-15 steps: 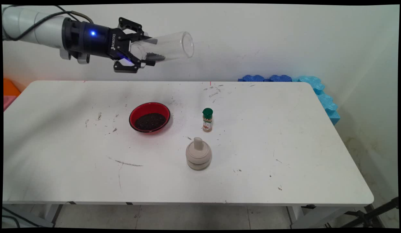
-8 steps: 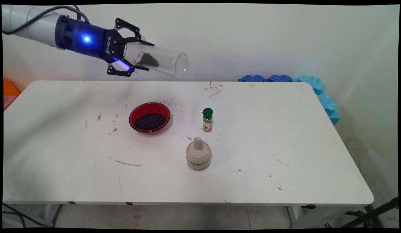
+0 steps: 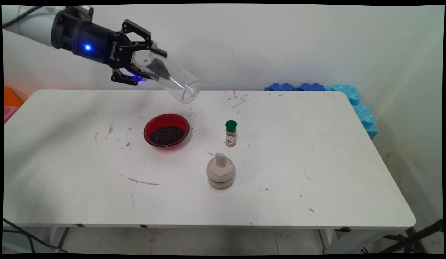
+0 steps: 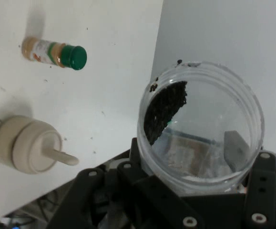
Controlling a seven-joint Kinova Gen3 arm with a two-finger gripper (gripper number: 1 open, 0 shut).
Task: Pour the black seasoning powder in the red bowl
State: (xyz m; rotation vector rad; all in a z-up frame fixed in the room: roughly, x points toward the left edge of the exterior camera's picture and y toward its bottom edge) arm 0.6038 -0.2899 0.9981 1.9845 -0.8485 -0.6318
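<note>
Fingers of the gripper are plainly visible around the clear jar they clamp, its mouth tilted down over the table. Dark grains cling inside. A red bowl sits below, with spice bottle and beige lidded pot farther right.

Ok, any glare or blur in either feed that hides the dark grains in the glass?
Main view: sharp, evenly lit; the grains show plainly through the clear glass held in the gripper, above the red bowl. Hand view: slightly soft, grains still clear against the glass wall.
</note>
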